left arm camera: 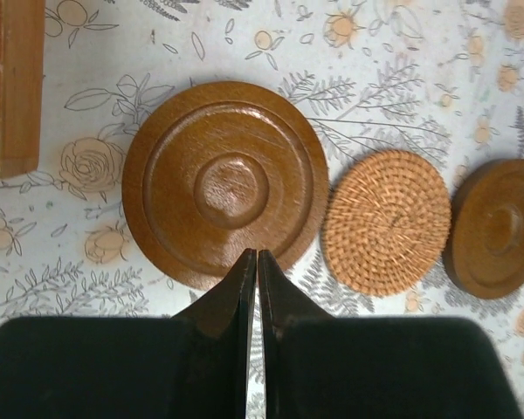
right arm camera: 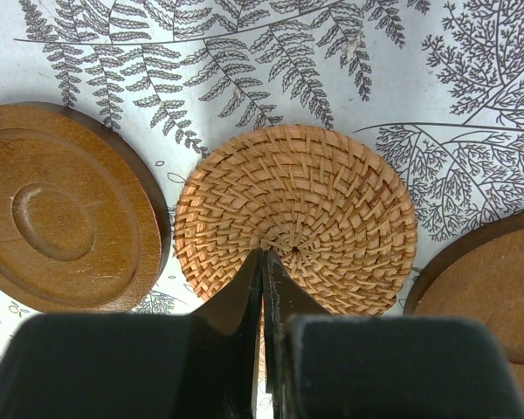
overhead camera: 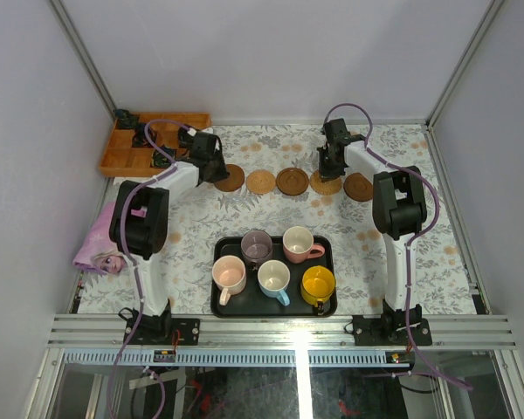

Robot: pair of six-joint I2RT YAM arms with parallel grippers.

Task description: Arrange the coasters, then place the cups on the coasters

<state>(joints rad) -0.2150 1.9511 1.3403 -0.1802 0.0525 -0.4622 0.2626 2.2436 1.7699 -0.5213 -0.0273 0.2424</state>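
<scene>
Coasters (overhead camera: pixel 292 181) sit in a row, but we find all five cups (overhead camera: pixel 274 278) on the tray (overhead camera: pixel 244 308), with left gripper (left arm camera: pixel 252 255) and right gripper (right arm camera: pixel 264 255) clenched empty.

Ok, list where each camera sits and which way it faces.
Top external: fixed above and behind the bases, looking down on the table; left arm and right arm both show.
Left wrist: on the left arm, facing down at a wooden coaster; shut left fingers show.
Right wrist: on the right arm, facing down at a woven coaster; shut right fingers show.
Shared: top and right wrist views both hold that woven coaster.
</scene>
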